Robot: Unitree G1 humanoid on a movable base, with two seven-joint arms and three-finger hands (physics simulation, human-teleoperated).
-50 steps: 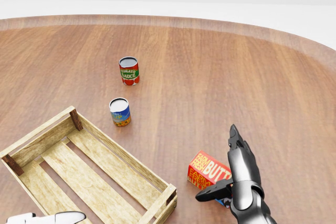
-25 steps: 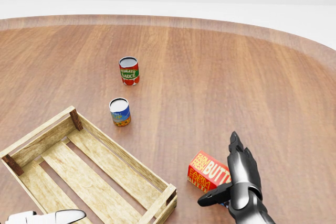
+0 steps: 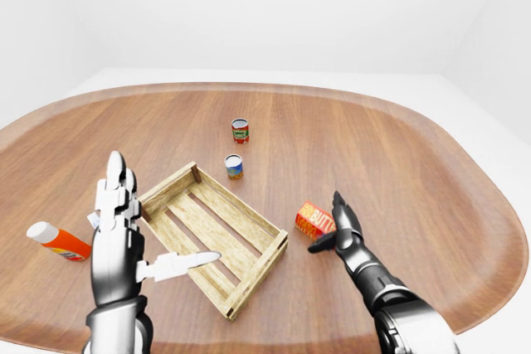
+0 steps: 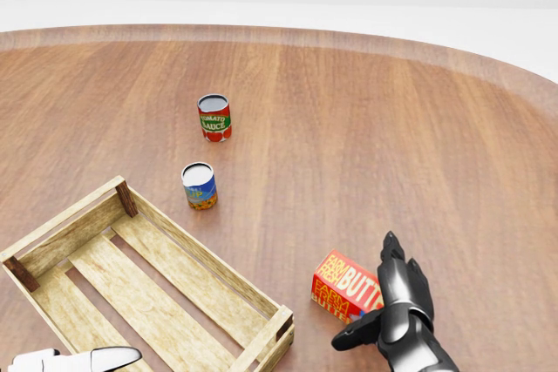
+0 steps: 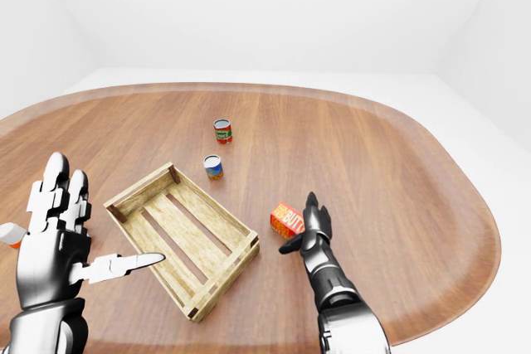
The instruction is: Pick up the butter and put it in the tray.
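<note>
Butter: the red box (image 4: 346, 286) lies on the wooden worktop (image 4: 366, 119), just right of the tray's near corner, outside it.
Right robot hand (image 4: 390, 302): fingers spread, unclenched, touching or just beside the butter's right end; thumb stuck out to the left below the box. It grips nothing.
Tray: a slatted wooden crate (image 3: 214, 236), nothing in it.
Left robot hand (image 3: 124, 234): raised, fingers straight up, thumb out over the tray's left edge, holding nothing.
Cans: a red tomato-sauce can (image 4: 214, 118) and a blue can (image 4: 199, 186) stand upright above the tray, well apart from the butter.
Only in the eye views: an orange-and-white bottle (image 3: 58, 240) lying on the worktop at far left; the head view shows just the left robot hand's thumb tip.
</note>
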